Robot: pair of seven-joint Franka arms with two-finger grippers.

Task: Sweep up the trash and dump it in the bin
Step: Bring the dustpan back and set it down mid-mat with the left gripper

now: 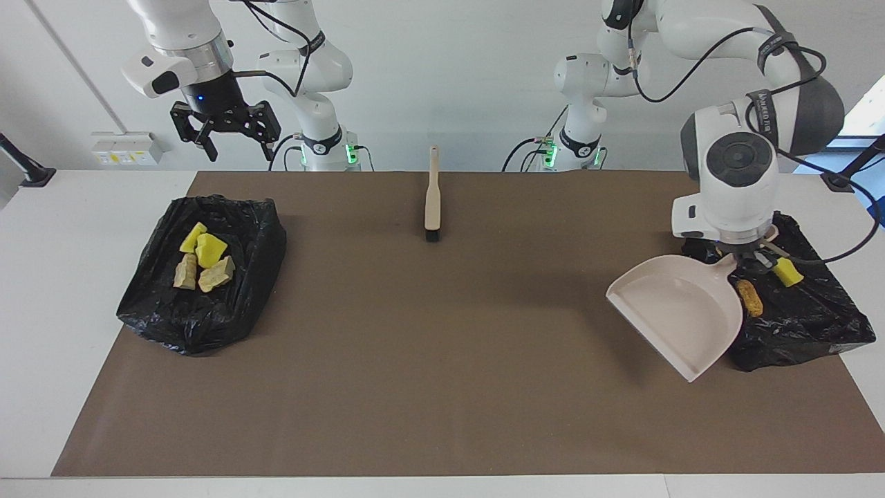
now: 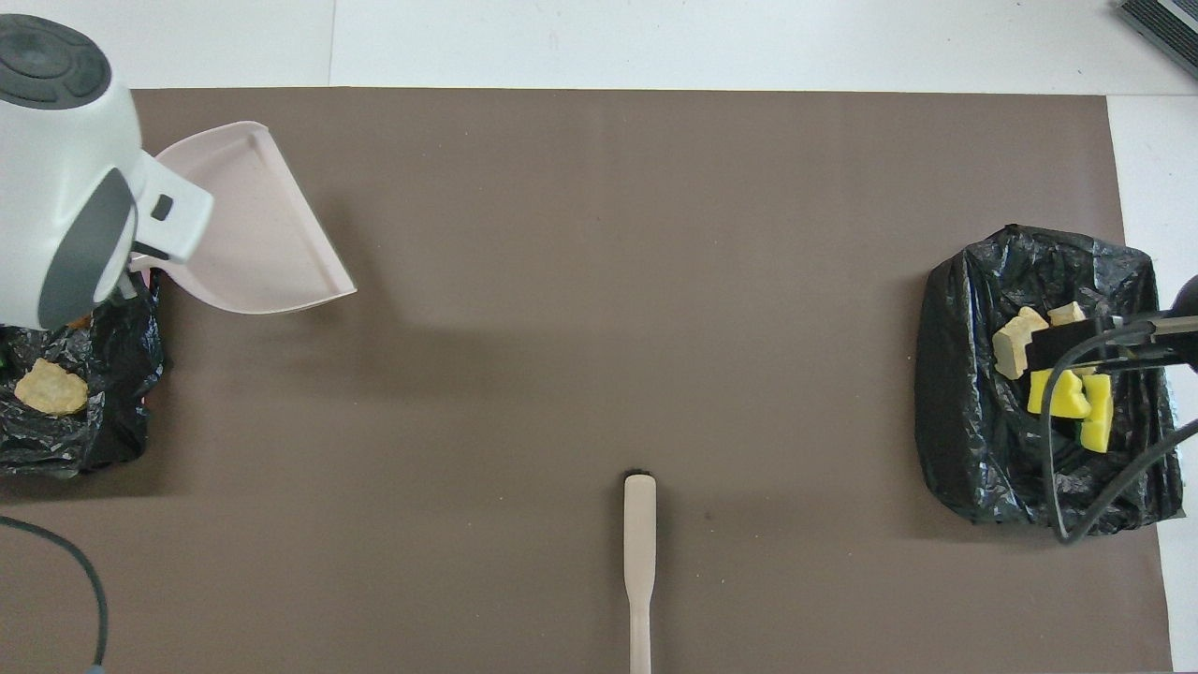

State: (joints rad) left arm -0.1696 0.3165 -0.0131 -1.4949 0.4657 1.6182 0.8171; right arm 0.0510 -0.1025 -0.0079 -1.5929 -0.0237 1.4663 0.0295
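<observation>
- At the upper left of the facing view, the right pincer [image 1: 231, 142] hangs with its fingers spread wide and nothing between them, above the bench edge by the bag below it.
- Left of centre in that view, a black bin bag [image 1: 166, 311] lies on the brown mat [image 1: 442, 360]; in it sit four bits of trash [image 1: 202, 259]: two yellow chunks and two tan pieces, bunched together.
- At upper centre, the beige brush [image 1: 433, 200] lies on the mat, bristle end lower in the frame, handle pointing up the frame toward the robots.
- At centre right, the beige dustpan [image 1: 674, 311] is held tilted, its open mouth toward the lower left of the frame, partly over the mat and partly over the second bag.
- The left pincer [image 1: 750, 257] is clamped on the dustpan's handle, pointing down at a slant.
- At the far right, a second black bin bag [image 1: 795, 325] holds a yellow chunk [image 1: 787, 271] and an orange-tan piece [image 1: 749, 297]; the overhead view shows one more tan piece [image 2: 51, 387].
</observation>
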